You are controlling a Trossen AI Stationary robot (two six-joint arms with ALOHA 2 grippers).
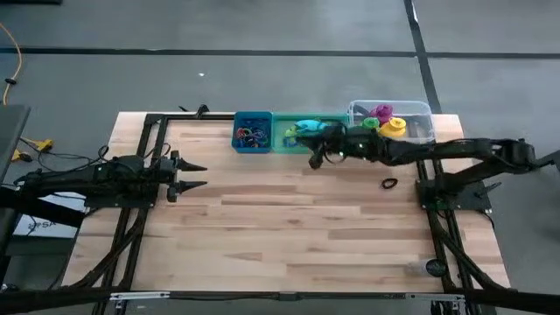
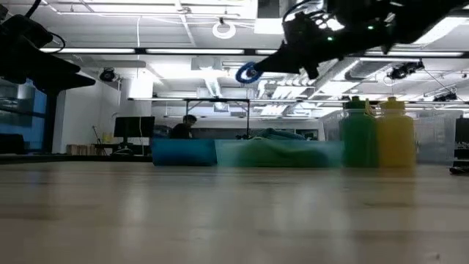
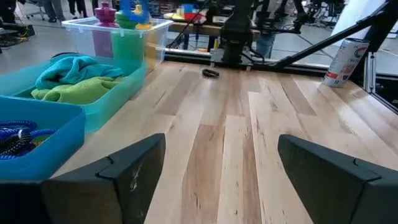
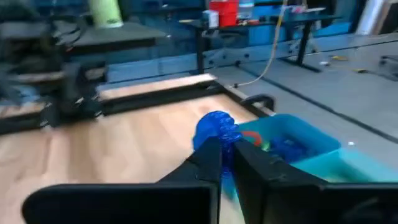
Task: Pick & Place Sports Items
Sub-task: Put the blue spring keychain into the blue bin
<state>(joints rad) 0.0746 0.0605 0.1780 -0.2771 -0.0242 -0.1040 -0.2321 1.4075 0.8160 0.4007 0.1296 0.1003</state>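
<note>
Blue rubbery ring is the item in hand right now: the right gripper has its jaws clamped on it, and in the low view it hangs well above the desk. From above, that gripper sits by the near edge of the green bin, close to the blue one.

Going left to right on the desk: the left gripper waits near the left edge, its jaws apart and holding nothing. Then the blue bin, which already has a tangle of coloured rings in it; I cannot count them. Touching it, the green bin holds two cloths, one teal cloth and one lime-green cloth. Next, the clear bin with the bottles; a purple bottle, a green bottle and a yellow bottle can be made out, so three as far as I can tell. Out on the bare wood near the right arm's base lies one dark ring.

My judgement: the sorting is nearly done. Left to do are dropping the blue ring, likely into the blue bin, and collecting that one dark ring.
</note>
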